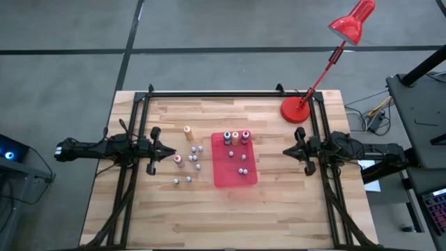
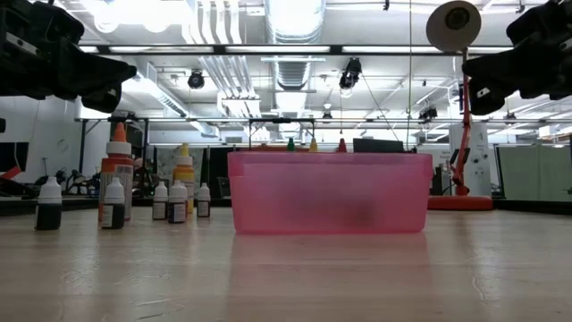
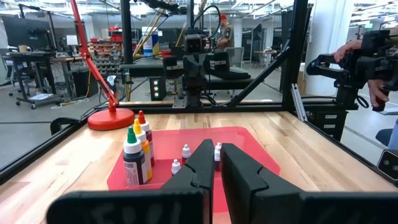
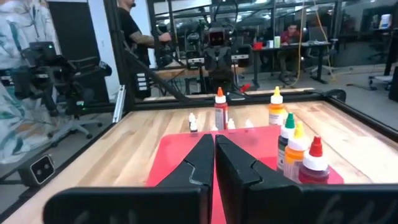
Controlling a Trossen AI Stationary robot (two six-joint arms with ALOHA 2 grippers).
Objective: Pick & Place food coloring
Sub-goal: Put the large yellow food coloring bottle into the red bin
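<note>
Overhead arrangement of a light wooden plank counter [image 1: 279,202] with two dark arms facing each other across it. The left jaws [image 1: 171,150] hover at the left side of the counter, closed tip to tip and holding nothing; the right jaws [image 1: 286,150] hover at the right side, likewise closed and empty. Between them lies the deep translucent red rectangular plastic tray [image 1: 234,178]. The food coloring, a set of tiny dropper bottles, is divided into two groups. Three tall bottles [image 1: 235,137] with green, yellow and red tips stand in a row along the far edge of the tray, and four small white-capped bottles [image 1: 242,166] stand nearer its middle. The remaining bottles [image 1: 191,159] stand upright on the bare counter just left of the tray, near the tips of the left jaws but apart from them; among these, an orange bottle [image 1: 187,130] stands farthest back and a red-capped one [image 1: 178,160] closest to the left jaws. A red desk lamp with a round base [image 1: 295,110] rests at the far right corner of the counter.
</note>
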